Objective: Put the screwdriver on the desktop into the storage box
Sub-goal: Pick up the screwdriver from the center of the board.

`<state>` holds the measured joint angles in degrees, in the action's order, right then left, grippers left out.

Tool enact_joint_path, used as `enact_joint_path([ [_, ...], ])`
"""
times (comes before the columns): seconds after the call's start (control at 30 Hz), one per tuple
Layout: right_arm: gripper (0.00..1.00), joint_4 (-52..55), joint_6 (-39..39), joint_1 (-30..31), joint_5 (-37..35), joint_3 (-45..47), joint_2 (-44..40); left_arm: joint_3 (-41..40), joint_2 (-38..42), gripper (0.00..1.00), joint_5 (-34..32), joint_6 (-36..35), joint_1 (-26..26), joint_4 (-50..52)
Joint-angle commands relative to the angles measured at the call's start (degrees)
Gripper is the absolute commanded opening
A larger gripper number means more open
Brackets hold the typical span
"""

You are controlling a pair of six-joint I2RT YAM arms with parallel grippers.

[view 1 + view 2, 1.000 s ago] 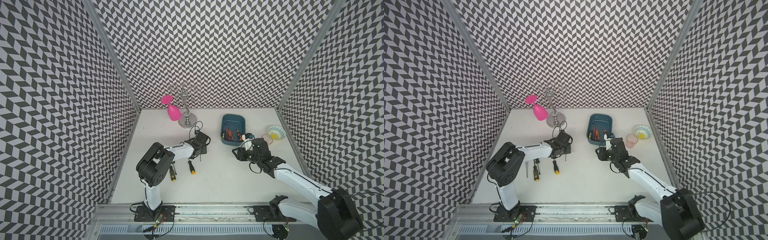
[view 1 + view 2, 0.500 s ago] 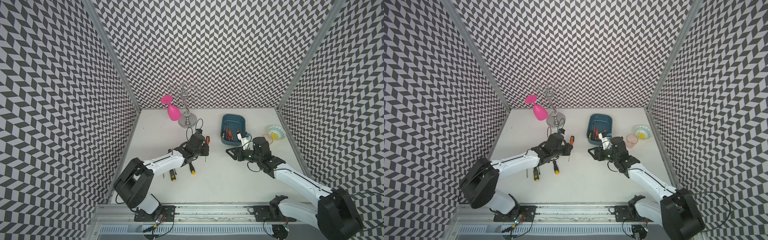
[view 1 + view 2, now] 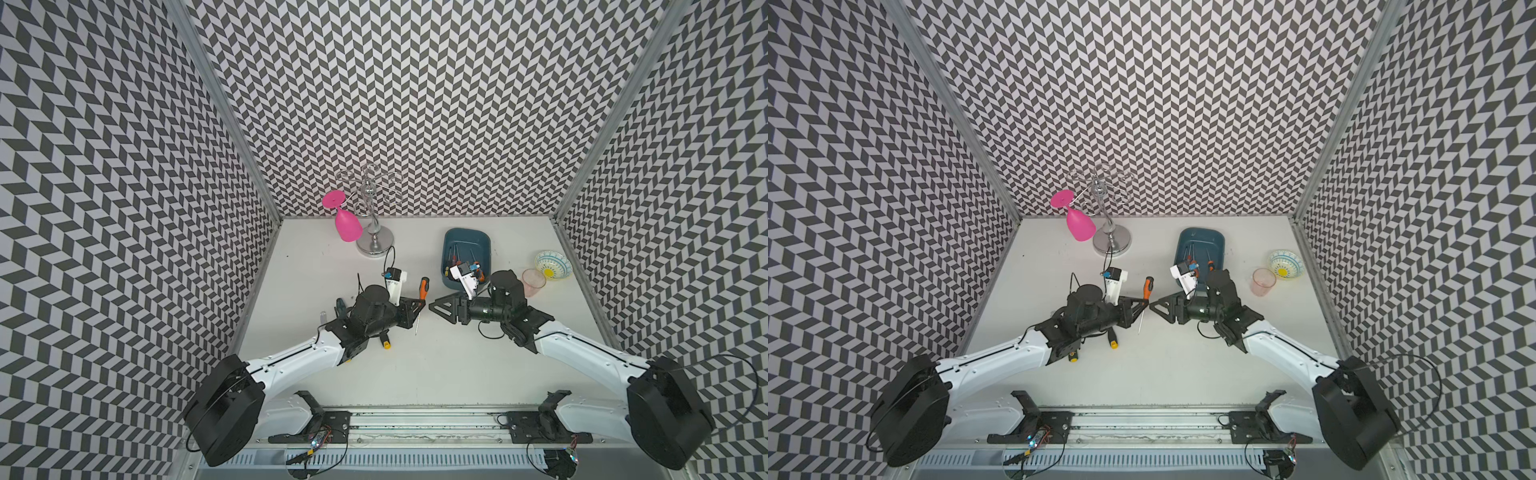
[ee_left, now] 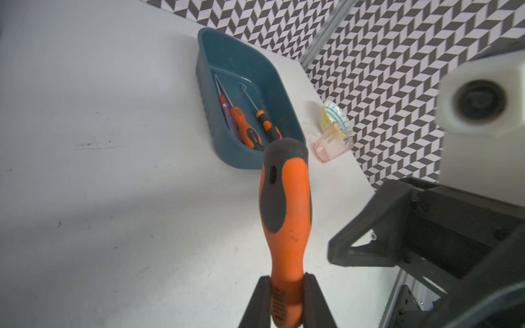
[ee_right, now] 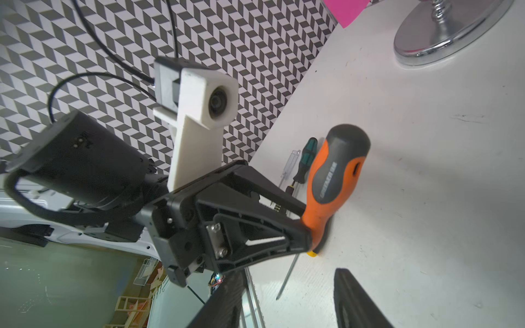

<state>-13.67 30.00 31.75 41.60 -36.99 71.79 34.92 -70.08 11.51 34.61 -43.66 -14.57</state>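
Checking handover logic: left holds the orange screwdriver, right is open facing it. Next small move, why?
Probably ease the right gripper forward until its open fingers straddle the handle of the orange screwdriver. The left gripper pinches it near the shaft, handle free, and the storage box lies nearer the right arm.

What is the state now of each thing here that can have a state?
left gripper: shut on the orange screwdriver.
orange screwdriver: held, handle end free.
right gripper: open, empty.
storage box: holds four screwdrivers.
pink glass: hanging upside down on the rack.
cup: upright, looks empty.
bowl: upright.
loose screwdrivers: lying flat on the desktop.
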Motion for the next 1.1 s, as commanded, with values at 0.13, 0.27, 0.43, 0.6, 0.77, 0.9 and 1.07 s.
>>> enact_joint_path([
  [0.13,0.55,-5.14,1.94,1.06,1.09,-2.7,1.73,-1.32,2.19,0.0,2.11,0.46,-1.51,-5.76],
  [0.27,0.55,-5.06,2.4,1.06,0.2,-3.25,2.44,-1.92,2.5,0.0,2.66,0.81,-2.25,-7.09],
  [0.43,0.53,-5.84,3.28,1.04,-0.2,-4.09,3.01,-1.78,2.19,0.0,3.08,0.85,-3.32,-7.89],
  [0.6,0.4,-5.97,3.42,1.05,-0.33,-4.58,3.62,-1.96,2.21,0.0,2.67,0.9,-3.61,-7.85],
  [0.77,0.25,-6.46,3.8,1.06,-0.17,-4.84,4.84,-2.05,2.23,0.0,2.99,0.84,-3.63,-7.95],
  [0.9,0.19,-6.37,3.87,0.95,-1.1,-5.32,5.2,-2.29,2.3,0.0,3.09,0.85,-3.66,-7.72],
  [1.07,0.17,-3.96,2.97,0.61,-3.39,-7.4,6.03,-3.57,3.76,0.33,1.94,1.69,-3.63,-6.4],
])
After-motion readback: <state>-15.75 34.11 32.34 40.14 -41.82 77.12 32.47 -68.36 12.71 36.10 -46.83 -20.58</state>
